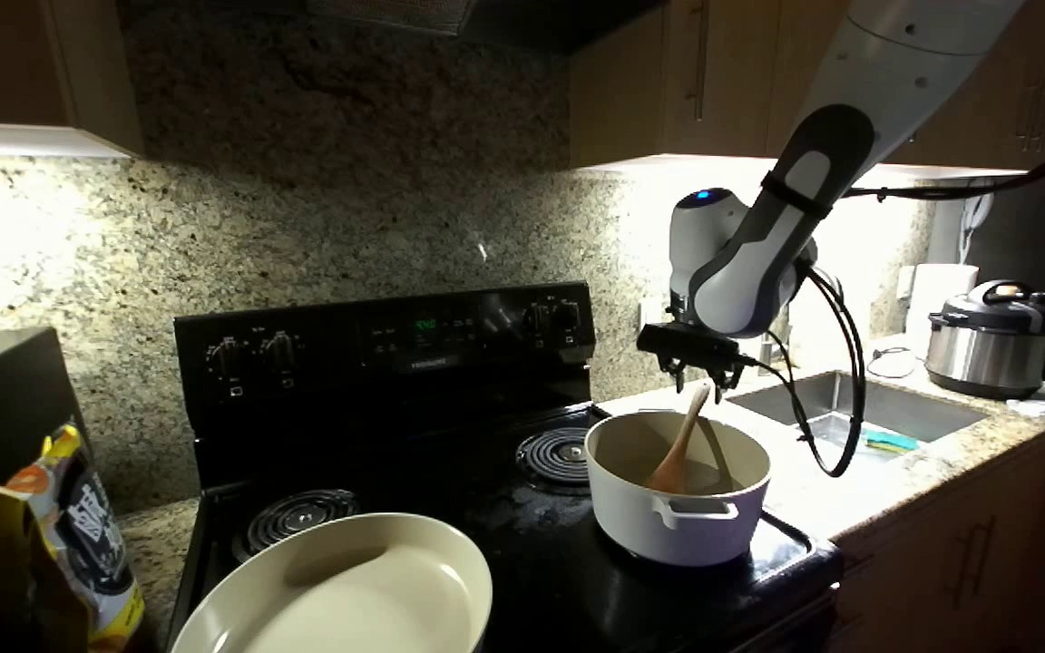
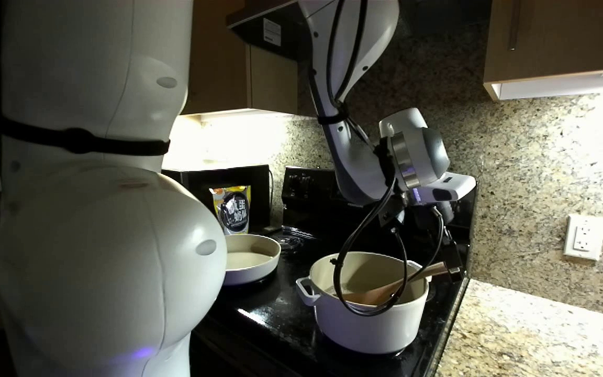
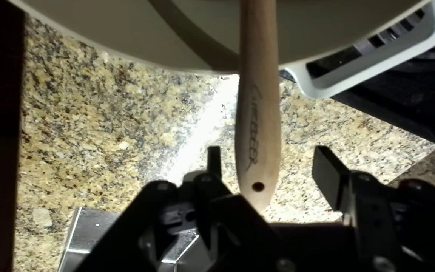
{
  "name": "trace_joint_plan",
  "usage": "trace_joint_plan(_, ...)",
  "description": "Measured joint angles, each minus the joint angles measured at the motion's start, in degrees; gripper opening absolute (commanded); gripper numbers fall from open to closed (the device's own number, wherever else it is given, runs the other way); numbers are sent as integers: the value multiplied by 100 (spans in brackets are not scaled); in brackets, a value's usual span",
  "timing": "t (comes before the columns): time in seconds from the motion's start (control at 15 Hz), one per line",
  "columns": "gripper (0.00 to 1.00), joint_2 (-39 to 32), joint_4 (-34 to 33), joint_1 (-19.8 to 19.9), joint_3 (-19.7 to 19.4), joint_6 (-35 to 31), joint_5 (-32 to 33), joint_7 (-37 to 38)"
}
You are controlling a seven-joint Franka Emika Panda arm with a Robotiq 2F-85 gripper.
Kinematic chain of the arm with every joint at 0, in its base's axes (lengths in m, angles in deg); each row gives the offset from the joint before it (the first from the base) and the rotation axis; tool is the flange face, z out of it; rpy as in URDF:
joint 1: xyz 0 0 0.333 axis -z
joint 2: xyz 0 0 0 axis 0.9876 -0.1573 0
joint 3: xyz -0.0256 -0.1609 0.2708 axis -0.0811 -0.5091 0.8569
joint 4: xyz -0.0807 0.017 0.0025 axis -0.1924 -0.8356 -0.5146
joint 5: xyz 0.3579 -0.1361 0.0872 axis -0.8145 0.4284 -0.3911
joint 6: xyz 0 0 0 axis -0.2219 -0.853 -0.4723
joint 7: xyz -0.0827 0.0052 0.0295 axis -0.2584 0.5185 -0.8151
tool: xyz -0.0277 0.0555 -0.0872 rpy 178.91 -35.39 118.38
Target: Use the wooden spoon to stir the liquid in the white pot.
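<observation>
So, one wooden spoon [image 1: 673, 461] tilts in one white pot [image 1: 659, 535]; just past its rim, one gripper [image 3: 269, 164] straddles the spoon handle, two fingers [image 3: 213, 162] spread.

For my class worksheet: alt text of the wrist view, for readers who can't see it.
A wooden spoon's handle end sits between the open jaws of a gripper, a gap on each side. At the top, the handle crosses the rim of a pot; speckled countertop shows behind.
</observation>
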Motion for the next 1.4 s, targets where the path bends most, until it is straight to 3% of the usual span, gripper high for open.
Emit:
trace_joint_plan(0.33, 100, 313, 295, -16, -24, -358, -40, -174)
trace_joint_plan(0.8, 100, 1195, 1759, -104, 320, -516, -2018, -2896)
trace_joint_plan(1.0, 100, 1914, 2214, -108, -41, -331, -2163, -3971)
trace_joint_plan(1.2, 100, 2780, 2333, 364, -192, 7, -2207, -5130)
trace_joint_plan(1.4, 100, 3592, 2287, 495, -597, 768, -2167, -6298)
